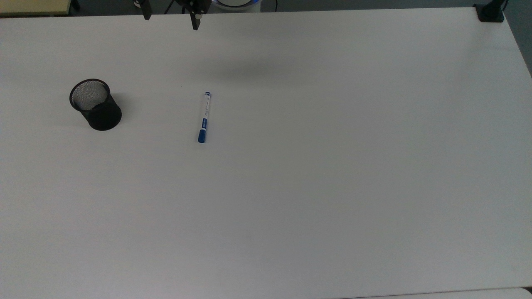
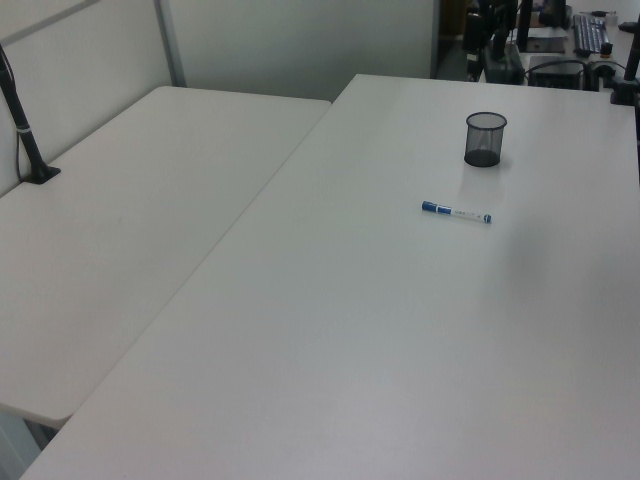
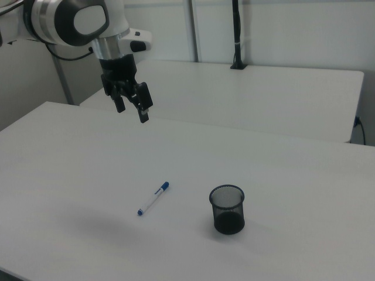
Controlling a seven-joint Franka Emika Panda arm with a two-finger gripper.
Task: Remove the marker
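Right view: gripper [image 3: 132, 109] raised, fingers apart, empty | marker [image 1: 203, 117] flat on table [image 1: 332, 166]

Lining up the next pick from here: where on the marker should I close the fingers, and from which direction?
Grip the marker across its white barrel near mid-length, coming straight down. It lies flat on the table, clear of the mesh cup, so turn the open gripper so its fingers straddle the thin barrel crosswise.
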